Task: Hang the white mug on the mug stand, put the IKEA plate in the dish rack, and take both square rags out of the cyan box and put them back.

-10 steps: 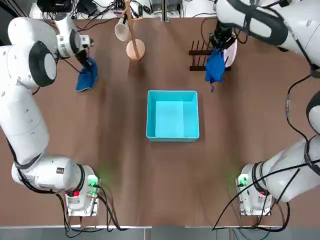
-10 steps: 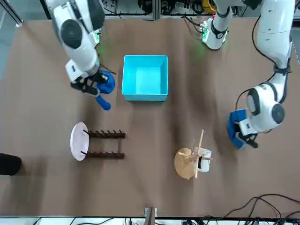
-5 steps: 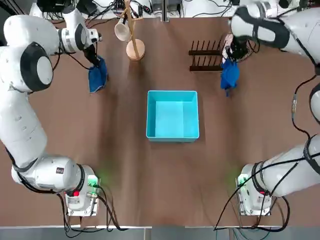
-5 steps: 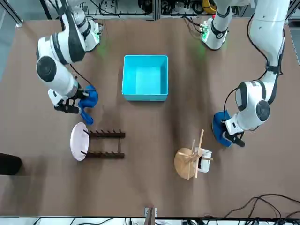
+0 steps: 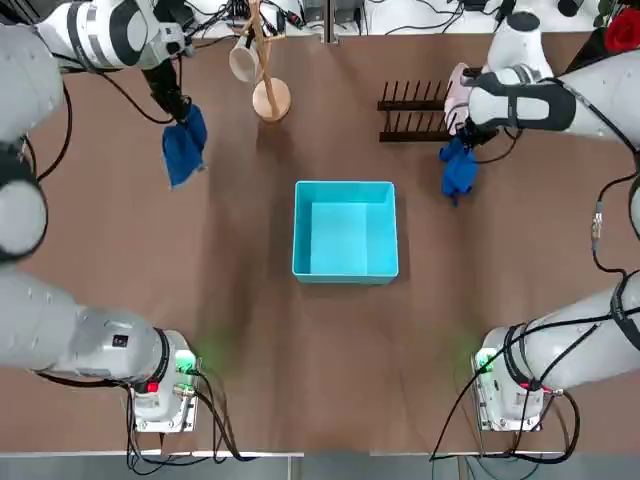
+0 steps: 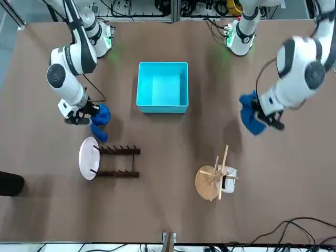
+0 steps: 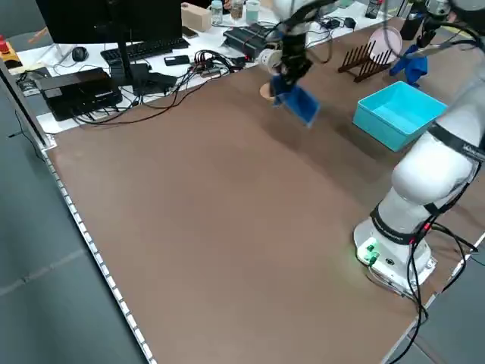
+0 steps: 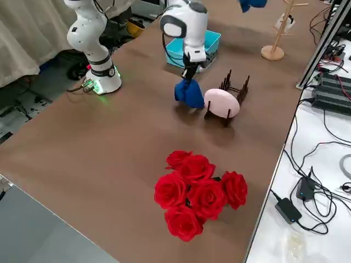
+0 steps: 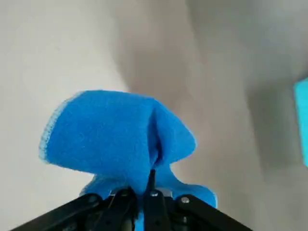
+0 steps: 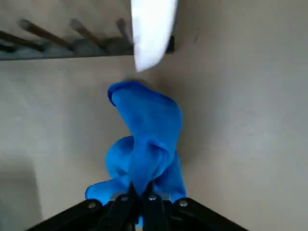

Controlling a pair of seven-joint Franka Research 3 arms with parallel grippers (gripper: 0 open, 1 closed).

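The cyan box [image 5: 345,228] sits mid-table with nothing in it. My left gripper [image 5: 172,108] is shut on a dark blue rag [image 5: 183,148] that dangles above the table, left of the box and near the mug stand [image 5: 270,98]. The white mug [image 5: 243,62] hangs on a peg of that stand. My right gripper [image 5: 462,140] is shut on the other blue rag [image 5: 459,172], right of the box, just in front of the IKEA plate [image 5: 458,92] standing in the dish rack [image 5: 412,110]. The wrist views show each rag [image 9: 120,139] [image 10: 147,139] pinched between the fingertips.
A bunch of red roses [image 8: 200,192] lies on the table out beyond the rack on the right. Cables, a keyboard and boxes [image 7: 114,72] crowd the bench past the far edge. The arm bases [image 5: 160,385] [image 5: 510,390] stand at the near edge.
My left gripper has lifted its rag higher and swung it slightly toward the box. My right gripper carried its rag rightward past the rack's plate end and has since drifted a little nearer.
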